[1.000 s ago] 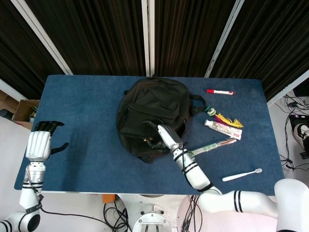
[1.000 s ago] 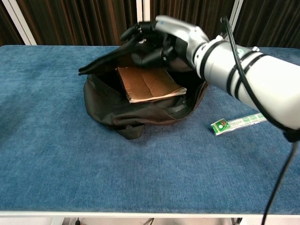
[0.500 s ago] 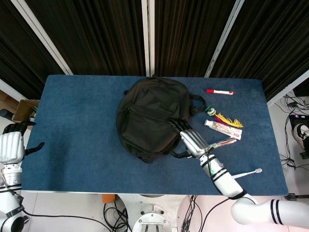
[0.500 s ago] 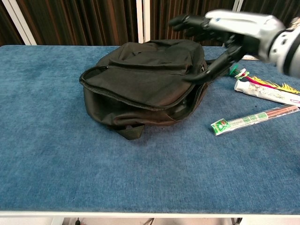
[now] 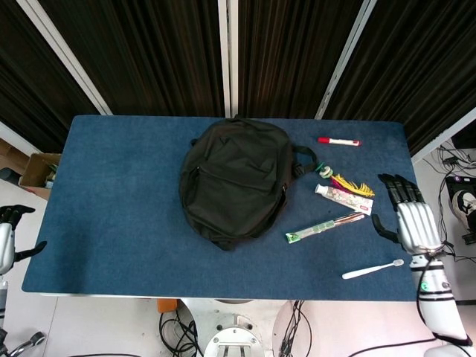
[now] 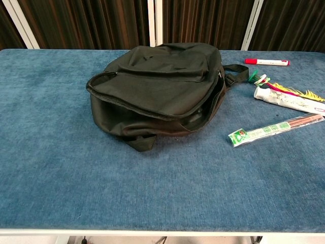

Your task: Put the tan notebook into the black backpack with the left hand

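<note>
The black backpack lies in the middle of the blue table, its flap down; in the chest view the black backpack looks closed over its opening. The tan notebook is hidden from both views. My left hand shows only at the far left edge of the head view, off the table, fingers apart and holding nothing. Over the table's right edge hangs my right hand, fingers spread, empty. Neither hand appears in the chest view.
Right of the backpack lie a red marker, a toothpaste tube, a yellow-and-pink feathered item, wrapped chopsticks and a white toothbrush. A cardboard box stands on the floor at left.
My right hand let go of the backpack flap and pulled back to the right edge. The flap dropped, covering the notebook. My left hand retreated further left, off the table.
</note>
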Available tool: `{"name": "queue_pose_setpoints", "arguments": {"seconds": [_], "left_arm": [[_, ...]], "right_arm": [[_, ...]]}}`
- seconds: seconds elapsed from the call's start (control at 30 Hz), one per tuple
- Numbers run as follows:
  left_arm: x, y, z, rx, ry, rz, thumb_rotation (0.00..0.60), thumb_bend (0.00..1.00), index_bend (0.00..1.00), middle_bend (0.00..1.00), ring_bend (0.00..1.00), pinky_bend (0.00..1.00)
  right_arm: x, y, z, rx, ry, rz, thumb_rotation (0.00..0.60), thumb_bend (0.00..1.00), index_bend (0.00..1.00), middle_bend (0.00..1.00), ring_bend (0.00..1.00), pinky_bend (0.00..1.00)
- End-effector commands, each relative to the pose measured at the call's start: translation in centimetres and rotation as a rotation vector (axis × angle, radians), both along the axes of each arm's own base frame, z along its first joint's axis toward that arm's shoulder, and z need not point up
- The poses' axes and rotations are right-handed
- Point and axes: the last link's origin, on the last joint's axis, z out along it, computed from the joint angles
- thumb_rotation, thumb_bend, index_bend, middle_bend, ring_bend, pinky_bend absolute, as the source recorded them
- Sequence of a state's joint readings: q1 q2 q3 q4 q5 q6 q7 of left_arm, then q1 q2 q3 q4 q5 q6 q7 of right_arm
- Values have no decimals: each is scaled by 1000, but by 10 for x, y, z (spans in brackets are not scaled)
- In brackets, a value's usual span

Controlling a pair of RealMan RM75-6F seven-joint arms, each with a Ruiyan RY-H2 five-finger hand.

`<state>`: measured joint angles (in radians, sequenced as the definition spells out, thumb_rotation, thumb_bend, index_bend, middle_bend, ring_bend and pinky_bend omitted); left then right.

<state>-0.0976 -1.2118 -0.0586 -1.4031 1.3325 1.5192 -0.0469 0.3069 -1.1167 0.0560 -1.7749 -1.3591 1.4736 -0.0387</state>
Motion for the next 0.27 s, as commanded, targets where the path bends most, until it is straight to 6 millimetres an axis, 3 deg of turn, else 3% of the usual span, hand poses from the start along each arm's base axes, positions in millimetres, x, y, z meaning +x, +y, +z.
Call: {"name": "queue_pose_setpoints", "arguments": {"seconds": [0.03,0.13,0.27], "left_arm": [[11,-25,-4,-8,21,-29,600,0,298,261,196,177],[17,-40,-8,-21,14,-30,600,0,277,247,182,168],[23,-51,-11,-31,8,-29,600,0,273,244,180,165]], "right_arm": [[-30,32,16,-28,-19,-38,600,372,111,116,14,92],[-41,47,19,-43,-35,-44,600,375,109,111,0,63],[-48,51,17,-26,-41,-42,600,380,108,106,0,41]]}}
